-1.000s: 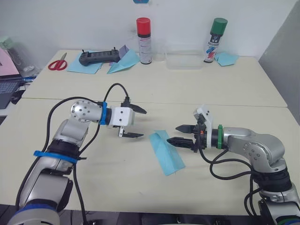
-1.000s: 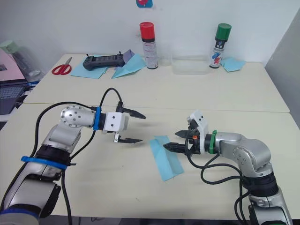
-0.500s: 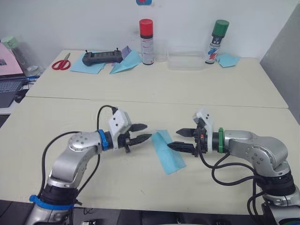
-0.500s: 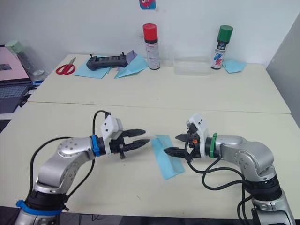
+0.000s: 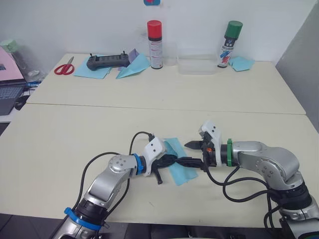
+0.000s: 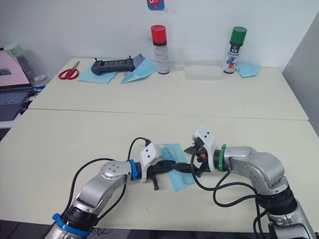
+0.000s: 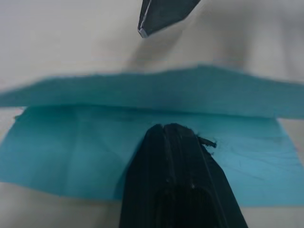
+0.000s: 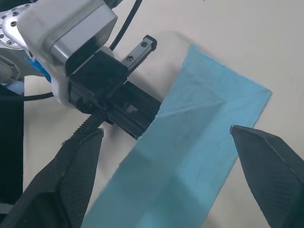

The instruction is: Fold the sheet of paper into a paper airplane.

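The sheet of paper (image 5: 178, 168) is a light-blue creased strip lying flat on the near table, between my two grippers. My left gripper (image 5: 172, 159) is shut, with nothing seen between its fingers. In the left wrist view its fingertips (image 7: 173, 129) rest on the paper's lower layer (image 7: 71, 152), and a raised flap (image 7: 213, 92) stands just beyond them. My right gripper (image 5: 188, 153) faces it from the right, open wide. In the right wrist view its two fingers (image 8: 76, 166) straddle the paper (image 8: 204, 128).
Along the far table stand a red-capped spray can (image 5: 154, 44), a green-capped can (image 5: 230, 43) and a clear plastic box (image 5: 197, 63). Back left lie a black controller (image 5: 107, 61), red scissors (image 5: 64, 67) and a wider blue paper plane (image 5: 132, 64). A laptop (image 5: 7, 92) sits at the left edge.
My left arm has swung low and to the right, its gripper has shut, and its tips now rest on the paper. The right gripper has edged left and stayed open.
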Available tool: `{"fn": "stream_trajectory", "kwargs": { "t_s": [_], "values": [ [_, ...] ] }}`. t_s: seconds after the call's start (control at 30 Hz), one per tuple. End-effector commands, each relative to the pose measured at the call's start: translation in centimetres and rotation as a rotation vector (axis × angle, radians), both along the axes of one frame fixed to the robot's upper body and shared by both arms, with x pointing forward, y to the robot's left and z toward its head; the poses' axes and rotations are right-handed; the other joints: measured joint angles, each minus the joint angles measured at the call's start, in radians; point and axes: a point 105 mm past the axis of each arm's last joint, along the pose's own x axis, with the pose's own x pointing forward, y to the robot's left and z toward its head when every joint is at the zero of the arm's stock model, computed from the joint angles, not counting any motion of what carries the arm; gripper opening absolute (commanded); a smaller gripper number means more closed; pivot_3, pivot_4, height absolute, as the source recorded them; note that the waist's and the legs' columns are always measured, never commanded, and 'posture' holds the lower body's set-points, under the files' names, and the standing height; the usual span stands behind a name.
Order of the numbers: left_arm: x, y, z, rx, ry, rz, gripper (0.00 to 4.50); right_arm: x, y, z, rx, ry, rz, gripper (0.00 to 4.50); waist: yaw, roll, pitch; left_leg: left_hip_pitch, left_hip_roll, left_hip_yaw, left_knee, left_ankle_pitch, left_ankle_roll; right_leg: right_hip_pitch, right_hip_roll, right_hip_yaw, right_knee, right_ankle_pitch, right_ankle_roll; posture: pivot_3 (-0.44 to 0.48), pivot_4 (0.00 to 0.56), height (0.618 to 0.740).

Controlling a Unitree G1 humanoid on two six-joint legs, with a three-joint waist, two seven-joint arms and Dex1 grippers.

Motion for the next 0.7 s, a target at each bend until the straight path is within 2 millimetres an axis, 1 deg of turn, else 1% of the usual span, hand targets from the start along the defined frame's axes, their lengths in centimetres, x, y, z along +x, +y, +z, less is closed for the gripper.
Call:
{"fn": "stream_trajectory", "kwargs": {
  "t_s": [0.03,0.13,0.2,0.27,0.3,0.33,0.43,0.5,0.57,0.63,0.7],
  "values": [
    [-0.7,0.4,-2.3,0.076,0.054,-0.004,0.02,0.1,0.2,0.8,0.002,-0.056,-0.005,4.5,0.0,0.0,-0.001,0.0,0.0,0.0,0.0,0.0,0.0,0.0,0.0,0.0,0.0,0.0,0.0,0.0,0.15,0.74],
    [-0.2,0.4,-1.6,0.043,0.029,0.014,0.02,0.2,0.1,0.8,0.001,-0.058,-0.017,4.5,0.0,0.0,-0.001,0.001,0.0,0.0,0.0,0.0,0.0,0.001,0.0,0.0,0.0,0.0,0.0,0.0,0.15,0.74],
    [0.2,0.0,-0.4,-0.018,0.025,0.026,0.02,0.2,0.1,0.8,0.0,-0.058,-0.021,4.5,0.0,0.0,-0.001,0.001,0.0,0.0,0.0,0.0,0.0,0.001,0.0,0.0,0.0,0.0,0.0,0.0,0.15,0.74],
    [0.7,-0.6,1.5,-0.094,-0.016,0.023,0.02,0.2,0.0,0.8,0.001,-0.057,-0.025,4.5,0.0,0.0,-0.001,0.0,0.0,0.0,0.001,0.0,0.0,0.001,0.0,0.0,0.0,0.0,0.0,0.0,0.15,0.74],
    [0.8,-0.7,1.9,-0.111,-0.028,0.022,0.02,0.2,0.0,0.9,0.002,-0.057,-0.027,4.5,0.0,0.0,-0.001,0.0,0.0,0.0,0.001,0.0,0.0,0.001,0.0,0.0,0.0,0.0,0.0,0.0,0.15,0.74],
    [0.9,-1.0,3.0,-0.143,-0.048,0.011,0.02,0.2,0.0,0.9,0.01,-0.052,-0.027,4.5,0.0,0.0,0.0,0.0,0.0,0.0,0.001,0.0,0.0,0.0,0.0,0.0,0.0,0.0,0.0,0.0,0.15,0.74],
    [0.7,-1.8,5.1,-0.194,-0.081,-0.021,0.02,0.1,0.0,1.1,0.036,-0.027,-0.038,4.5,0.0,0.0,0.0,-0.001,0.0,0.0,0.001,0.0,0.0,0.0,0.0,0.0,0.0,0.0,0.0,0.0,0.15,0.74],
    [0.6,-2.1,5.7,-0.2,-0.091,-0.036,0.02,0.3,-0.2,1.1,0.043,-0.005,-0.052,4.5,0.0,0.0,0.0,-0.001,0.0,0.0,0.001,0.0,0.0,0.0,0.0,0.0,0.0,0.0,0.0,0.0,0.15,0.74],
    [0.6,-2.3,5.9,-0.196,-0.097,-0.039,0.02,0.4,-0.3,0.9,0.038,0.01,-0.065,4.5,0.0,0.0,0.0,-0.001,0.0,0.0,0.001,0.0,0.0,0.0,0.0,0.0,0.0,0.0,0.0,0.0,0.15,0.74],
    [0.5,-2.6,5.8,-0.193,-0.093,-0.044,0.02,0.5,-0.6,0.5,0.022,0.018,-0.075,4.5,0.0,0.0,0.0,-0.001,0.0,0.0,0.001,0.0,0.0,0.0,0.0,0.0,0.0,0.0,0.0,0.0,0.15,0.74],
    [0.4,-2.7,5.4,-0.175,-0.087,-0.054,0.02,0.7,-0.8,0.2,0.006,0.019,-0.088,4.5,0.0,0.0,0.0,-0.001,0.0,0.0,0.001,0.0,0.0,0.0,0.0,0.0,0.0,0.0,0.0,0.0,0.15,0.74]
  ]
}}
